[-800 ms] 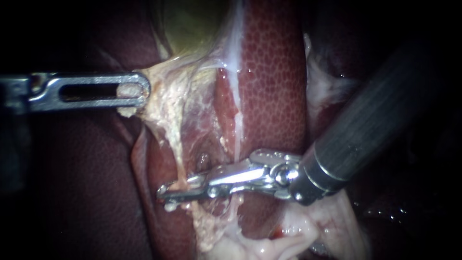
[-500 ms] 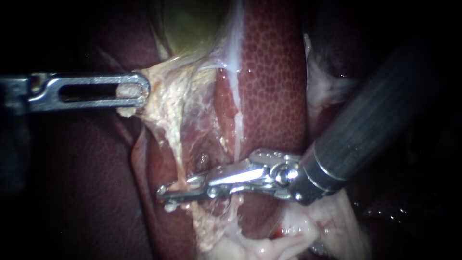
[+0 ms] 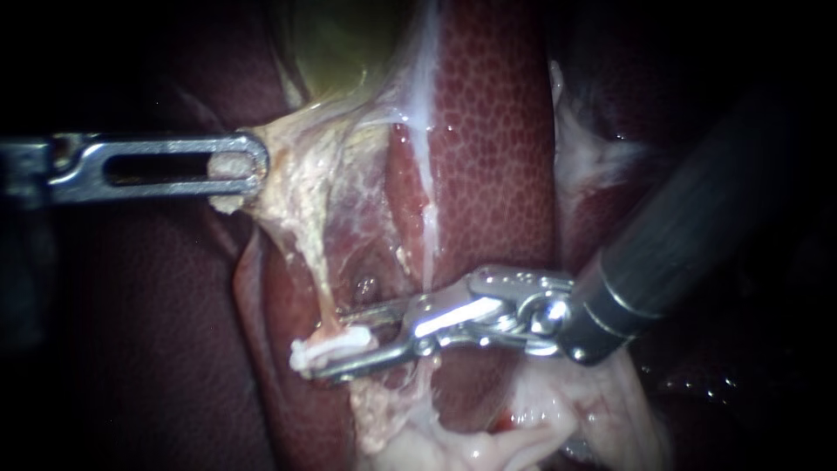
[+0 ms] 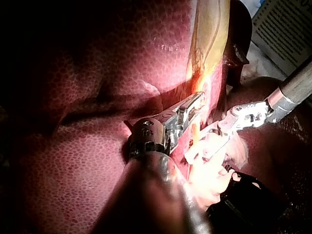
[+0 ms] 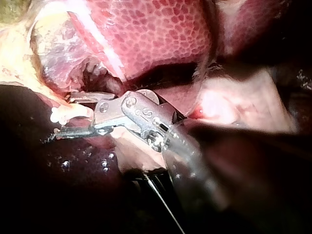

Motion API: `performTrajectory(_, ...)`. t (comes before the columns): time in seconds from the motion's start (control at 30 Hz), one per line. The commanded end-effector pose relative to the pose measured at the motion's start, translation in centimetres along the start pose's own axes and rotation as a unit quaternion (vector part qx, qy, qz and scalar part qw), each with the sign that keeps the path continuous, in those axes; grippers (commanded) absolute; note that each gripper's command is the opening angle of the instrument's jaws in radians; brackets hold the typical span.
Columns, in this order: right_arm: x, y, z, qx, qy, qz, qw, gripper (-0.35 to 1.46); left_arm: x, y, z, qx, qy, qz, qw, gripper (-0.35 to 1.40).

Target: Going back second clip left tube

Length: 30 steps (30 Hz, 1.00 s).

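A: So where does the clip sit?

B: The white clip lies crosswise on the left tube, at the lower end of that pale strand, in front of the red liver.

A: And the right instrument?

B: The right instrument comes in from the right with its jaws parted on either side of the clip. The upper jaw stands clear above the clip with a gap showing, and the lower jaw runs just beneath it. Whether that lower jaw touches the clip cannot be told. The jaws hold nothing. The right wrist view agrees: the clip lies between two separated jaws.

A: What about the other side?

B: The left instrument enters from the left, level, with its slotted jaws closed on pale tissue just under the greenish gallbladder. From that grip the tissue fans downward and narrows into the left tube.

A: Anything beside the tube?

B: A thin whitish strand runs down the mottled red liver to the tube's right, and passes behind the right instrument's jaws.
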Motion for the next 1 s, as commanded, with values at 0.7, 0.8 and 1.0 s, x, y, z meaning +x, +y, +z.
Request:
performTrajectory(0.7, 0.38, -0.19, -1.25, -0.020, 0.026, -0.076, 0.9966, 0.60, 0.00, 0.00, 0.00, 0.000, 0.000, 0.000, 1.0000, -0.35)
performTrajectory(0.8, 0.44, -0.26, -1.32, -0.020, 0.027, -0.089, 0.9955, 0.60, 0.00, 0.00, 0.00, 0.000, 0.000, 0.000, 1.0000, -0.35)
performTrajectory(1.0, 0.50, -0.34, -1.43, -0.019, 0.027, -0.104, 0.9941, 0.60, 0.00, 0.00, 0.01, 0.000, 0.000, 0.000, 1.0000, -0.35)
